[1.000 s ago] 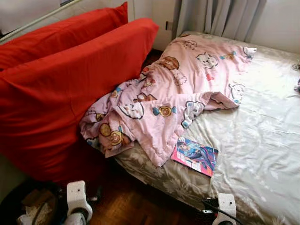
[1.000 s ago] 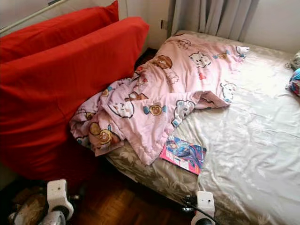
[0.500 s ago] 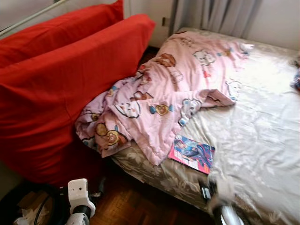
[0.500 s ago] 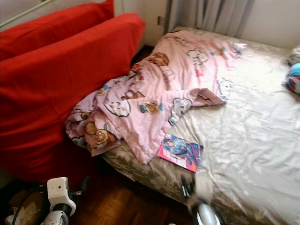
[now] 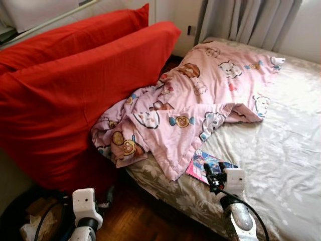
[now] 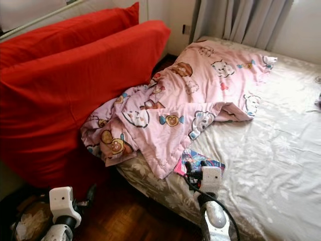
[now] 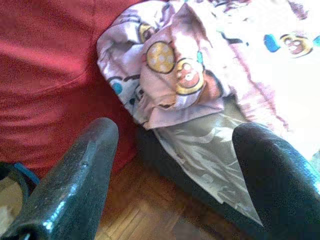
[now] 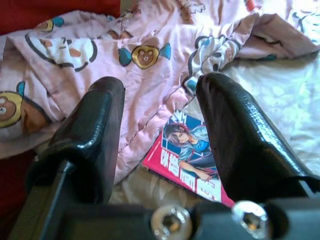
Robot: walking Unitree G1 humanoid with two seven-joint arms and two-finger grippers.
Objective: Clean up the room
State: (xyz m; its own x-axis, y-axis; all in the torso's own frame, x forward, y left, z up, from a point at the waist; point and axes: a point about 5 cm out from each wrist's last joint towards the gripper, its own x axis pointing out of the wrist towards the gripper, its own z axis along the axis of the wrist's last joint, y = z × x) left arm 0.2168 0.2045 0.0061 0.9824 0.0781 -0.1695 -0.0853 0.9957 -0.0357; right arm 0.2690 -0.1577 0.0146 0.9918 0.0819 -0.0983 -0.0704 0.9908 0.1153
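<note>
A colourful comic book lies on the bed near its front edge, just right of the tip of a crumpled pink cartoon-print blanket. My right gripper hovers open right over the book and hides part of it. In the right wrist view the book lies between and below the spread fingers, which are not touching it. My left gripper is open and empty, low beside the bed's corner, facing the hanging blanket end.
Two big red cushions lean against the left side of the bed. Dark wooden floor runs below the bed edge. A dark bin with crumpled paper sits at the lower left. Grey curtains hang behind the bed.
My right arm has risen from the bottom edge and reached forward over the comic book. The camera has shifted a little. The left arm stays low.
</note>
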